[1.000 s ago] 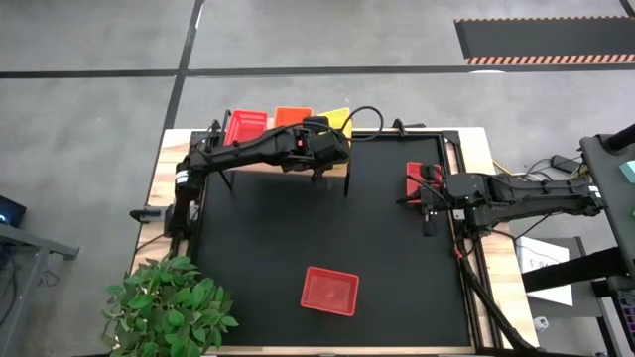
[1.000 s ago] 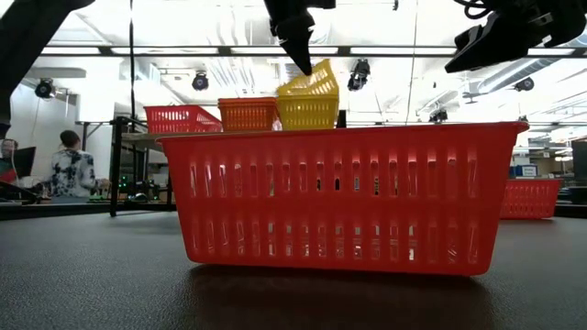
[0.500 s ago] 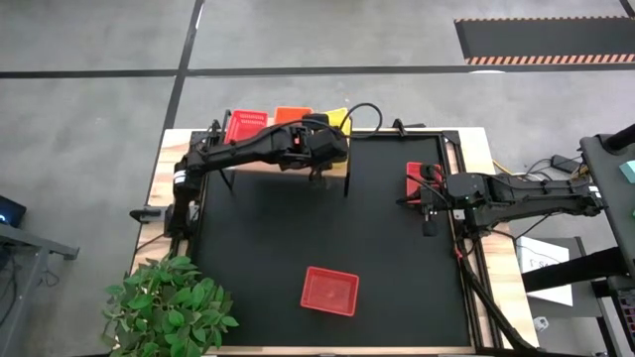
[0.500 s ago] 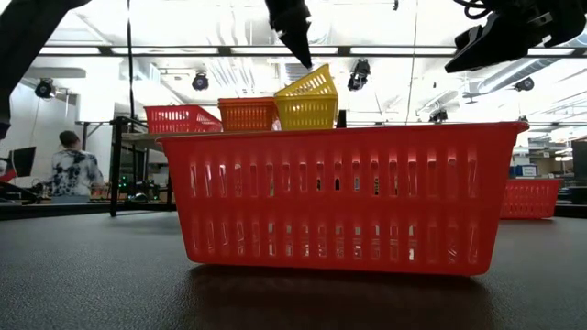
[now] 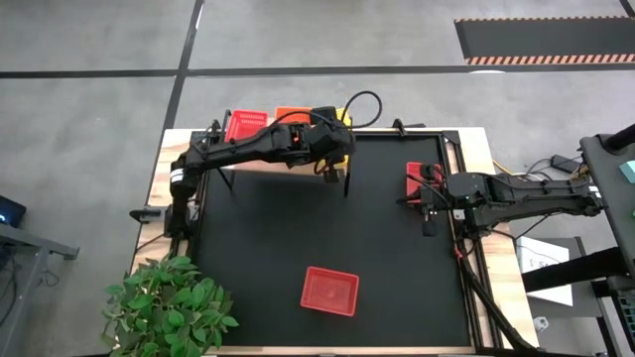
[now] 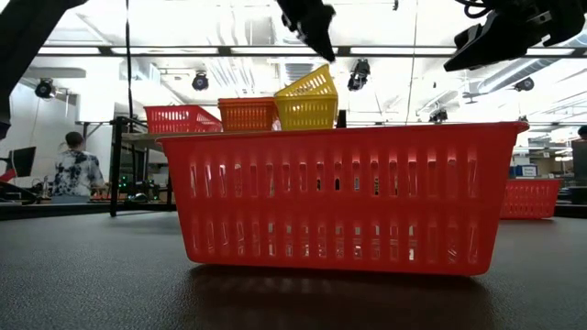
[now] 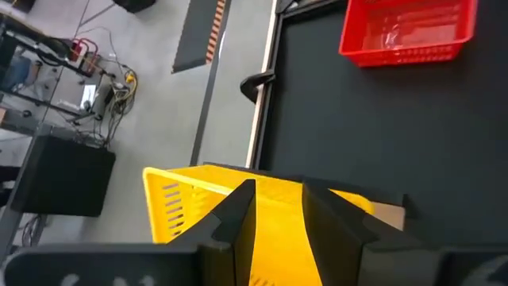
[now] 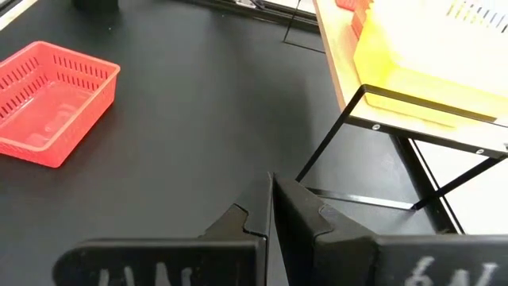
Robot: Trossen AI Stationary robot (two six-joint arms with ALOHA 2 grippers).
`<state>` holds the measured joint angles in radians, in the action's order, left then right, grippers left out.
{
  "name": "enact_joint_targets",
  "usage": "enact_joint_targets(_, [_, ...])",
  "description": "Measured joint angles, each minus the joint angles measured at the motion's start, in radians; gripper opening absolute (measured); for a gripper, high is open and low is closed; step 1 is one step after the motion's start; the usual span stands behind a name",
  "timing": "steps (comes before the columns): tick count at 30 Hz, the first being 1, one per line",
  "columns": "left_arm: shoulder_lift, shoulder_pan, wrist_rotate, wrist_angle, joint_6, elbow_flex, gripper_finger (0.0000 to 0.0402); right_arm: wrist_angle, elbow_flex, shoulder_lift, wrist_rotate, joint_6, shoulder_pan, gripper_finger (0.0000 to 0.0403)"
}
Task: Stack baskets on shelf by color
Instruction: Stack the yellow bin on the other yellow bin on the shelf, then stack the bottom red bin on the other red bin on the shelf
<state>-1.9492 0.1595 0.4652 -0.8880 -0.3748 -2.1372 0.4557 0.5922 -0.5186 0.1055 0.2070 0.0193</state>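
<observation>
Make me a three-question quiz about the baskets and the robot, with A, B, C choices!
1. Where is the yellow basket?
A. on the shelf
B. on the black mat
C. in the plant

2. How many basket colours sit on the shelf?
A. one
B. three
C. five

3. How does the top yellow basket sit?
A. flat
B. tilted
C. upside down

Answers:
1 A, the low view shows it on the wooden board beside the orange basket.
2 B, red basket, orange and yellow line up there.
3 B, one end rides higher than the other, under the left gripper.
</observation>
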Motion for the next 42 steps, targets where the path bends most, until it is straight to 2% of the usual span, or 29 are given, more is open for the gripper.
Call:
enact_joint_targets(5, [-0.001, 0.019, 0.004, 0.063, 0.001, 0.089, 0.0088, 0.000, 0.000, 0.000, 0.000, 0.002, 0.000, 0.0009])
enact_joint_targets(13, [0.024, -0.001, 0.012, 0.067, 0.002, 0.089, 0.0088, 0.000, 0.000, 0.000, 0.000, 0.001, 0.000, 0.0009])
enact_joint_targets(17, [0.102, -0.065, -0.079, 0.068, 0.006, 0.144, 0.0088, -0.007, 0.000, 0.000, 0.000, -0.005, 0.000, 0.0009])
enact_joint_targets(20, [0.178, -0.123, -0.126, 0.097, 0.048, 0.260, 0.0088, -0.036, 0.000, -0.004, 0.000, -0.005, 0.000, 0.0009])
enact_joint_targets(25, [0.320, -0.232, -0.128, 0.290, 0.087, 0.545, 0.0088, -0.106, 0.000, -0.040, 0.000, -0.005, 0.000, 0.0009])
enact_joint_targets(29, [0.422, -0.320, -0.137, 0.434, 0.090, 0.747, 0.0089, -0.188, -0.002, -0.109, -0.006, -0.005, 0.000, 0.0009])
enact_joint_targets(32, [0.470, -0.380, -0.138, 0.489, 0.142, 0.849, 0.0089, -0.233, -0.001, -0.171, -0.009, 0.003, 0.000, 0.0009])
enact_joint_targets(34, [0.497, -0.414, -0.138, 0.496, 0.204, 0.888, 0.0089, -0.265, 0.006, -0.213, -0.041, 0.010, 0.000, 0.0009])
enact_joint_targets(38, [0.523, -0.464, -0.138, 0.483, 0.308, 0.920, 0.0089, -0.285, 0.038, -0.303, -0.187, 0.030, 0.006, 0.0009])
enact_joint_targets(42, [0.529, -0.501, -0.138, 0.465, 0.341, 0.930, 0.0089, -0.283, 0.101, -0.398, -0.276, 0.061, 0.022, 0.0009])
